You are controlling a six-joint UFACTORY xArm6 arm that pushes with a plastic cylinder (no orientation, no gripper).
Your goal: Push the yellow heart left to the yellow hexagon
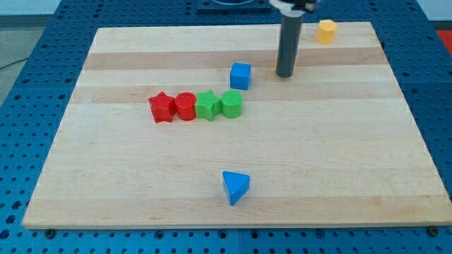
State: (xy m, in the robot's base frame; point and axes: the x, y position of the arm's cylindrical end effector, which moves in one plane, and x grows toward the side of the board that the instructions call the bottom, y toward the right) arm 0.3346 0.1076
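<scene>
No hand to open or close, only a rod: my tip (285,75) sits upper centre. I should push the yellow heart, behind my rod, to the left side of the upper-right yellow hexagon.

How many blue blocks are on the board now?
2: a blue cube just left of my tip, and a blue triangle near the view's bottom. The rod may hide something.
</scene>
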